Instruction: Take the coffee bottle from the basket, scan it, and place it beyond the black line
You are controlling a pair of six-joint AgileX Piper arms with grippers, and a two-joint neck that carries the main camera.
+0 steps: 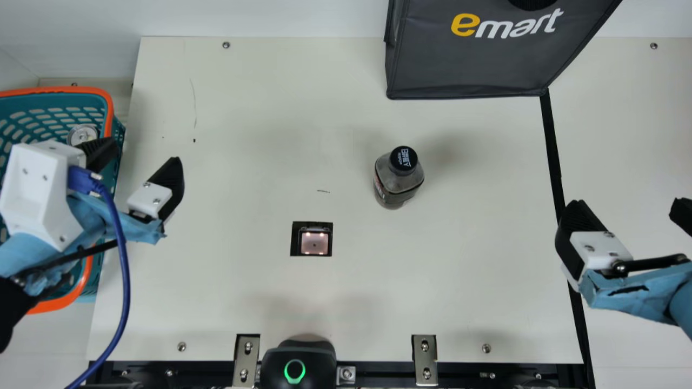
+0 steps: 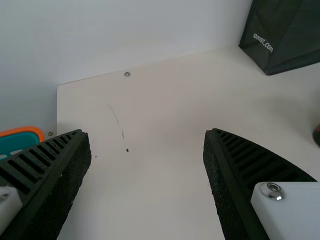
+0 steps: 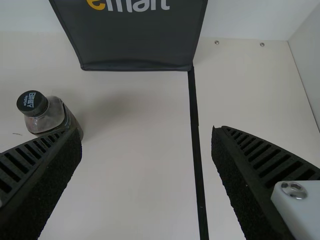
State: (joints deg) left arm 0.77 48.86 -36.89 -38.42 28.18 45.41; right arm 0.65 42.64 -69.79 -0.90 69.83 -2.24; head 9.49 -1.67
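Clock directions are read from the scan window, twelve at the table's far side.

Item: black unit with lit green ring, at the near edge, six o'clock. Flanked by metal brackets, at seven and between four and five.

Item: scan window, pinkish, lit, framed in black, set in the table.

Item: right gripper, three o'clock. Its ribbed fingers stand wide apart with nothing between them; the right wrist view looks through the gap onto the table and the black line.

Item: coffee bottle, two o'clock, upright on the table, held by neither gripper. Black cap with white print; a label with red and pale marks on the body. It stands on the scan window's side of the black line.

Item: left gripper, ten o'clock. Fingers spread wide, holding nothing; one is over the rim of the teal basket, the other over the table.

Item: basket, orange-rimmed, nine to ten o'clock; inside, a round silver-topped thing.

Item: dark bag, far side, one o'clock. Large yellow-and-white lettering on the front, smaller white lettering on another face.
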